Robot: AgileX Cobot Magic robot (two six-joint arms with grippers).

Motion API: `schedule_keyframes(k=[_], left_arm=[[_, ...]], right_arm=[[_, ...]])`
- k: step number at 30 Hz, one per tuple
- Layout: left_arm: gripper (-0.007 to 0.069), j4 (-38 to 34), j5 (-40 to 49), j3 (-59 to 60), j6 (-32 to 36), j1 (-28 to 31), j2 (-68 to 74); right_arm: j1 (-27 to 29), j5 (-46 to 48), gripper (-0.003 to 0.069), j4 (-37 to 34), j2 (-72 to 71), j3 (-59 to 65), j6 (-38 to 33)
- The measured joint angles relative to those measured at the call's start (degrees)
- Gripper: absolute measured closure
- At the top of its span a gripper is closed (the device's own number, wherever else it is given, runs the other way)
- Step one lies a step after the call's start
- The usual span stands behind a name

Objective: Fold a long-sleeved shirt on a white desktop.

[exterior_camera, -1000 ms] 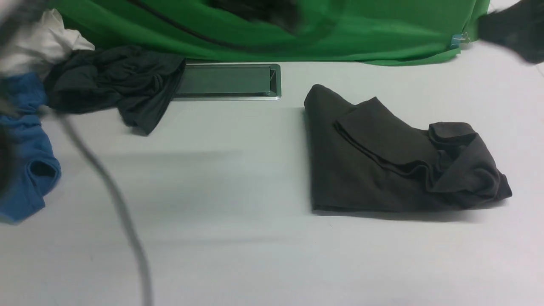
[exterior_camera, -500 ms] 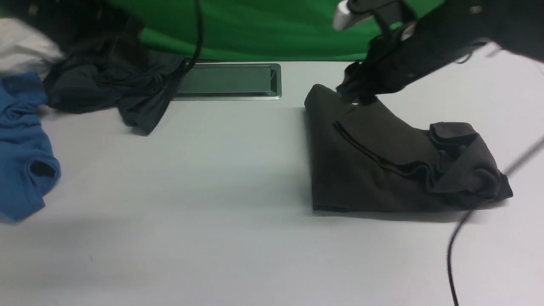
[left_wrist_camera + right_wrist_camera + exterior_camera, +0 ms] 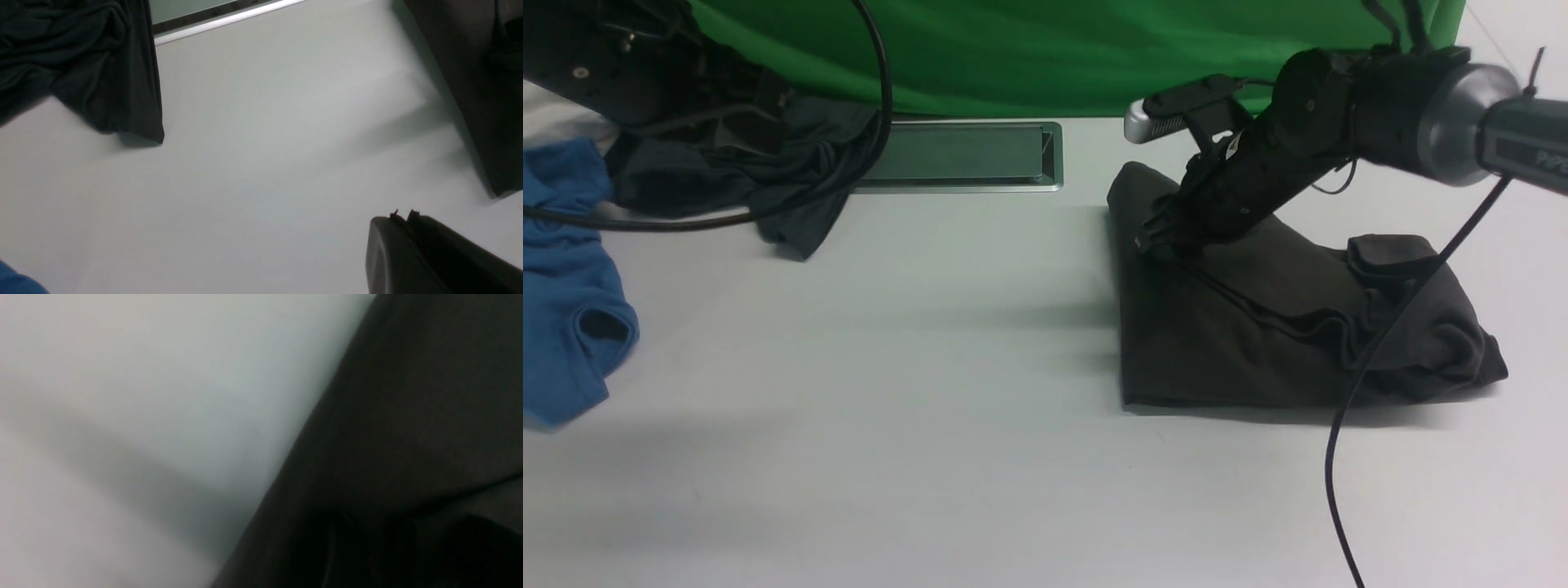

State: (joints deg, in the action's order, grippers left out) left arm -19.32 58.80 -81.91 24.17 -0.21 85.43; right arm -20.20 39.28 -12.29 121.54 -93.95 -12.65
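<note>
Presently, left pincer (image 3: 403,214) together, empty; right pincer (image 3: 1156,238) on folded long-sleeved shirt (image 3: 1241,359), state unclear

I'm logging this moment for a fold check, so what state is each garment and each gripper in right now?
long-sleeved shirt: folded into a rough rectangle on the white desktop, right end bunched.
charcoal garment: crumpled, unfolded.
blue garment: crumpled at the desktop's left edge.
left gripper: shut, empty, over bare desktop.
right gripper: down on the shirt's far left part; opening unclear.
</note>
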Motion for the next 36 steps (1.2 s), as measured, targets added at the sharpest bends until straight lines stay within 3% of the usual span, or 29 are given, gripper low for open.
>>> schedule_keyframes(k=[6,8,16,27,36], left_arm=[[0.058,0.0,-0.1,0.0,0.0,0.0,0.0],[0.058,0.0,-0.1,0.0,0.0,0.0,0.0],[0.058,0.0,-0.5,0.0,0.0,0.0,0.0],[0.0564,0.0,-0.5,0.1,0.0,0.0,0.0],[0.0563,-0.1,-1.1,0.1,0.0,0.0,0.0]], right_arm=[[0.0,-1.2,0.0563,1.4,0.0,0.0,0.0],[0.1,-0.9,0.0614,1.7,-0.2,0.0,0.0],[3.4,0.2,0.0626,4.2,-3.9,0.0,-1.6],[15.2,-0.9,0.0626,12.0,-8.5,-0.1,-11.4],[24.3,-13.5,0.0626,13.3,-7.8,-0.1,-15.1]])
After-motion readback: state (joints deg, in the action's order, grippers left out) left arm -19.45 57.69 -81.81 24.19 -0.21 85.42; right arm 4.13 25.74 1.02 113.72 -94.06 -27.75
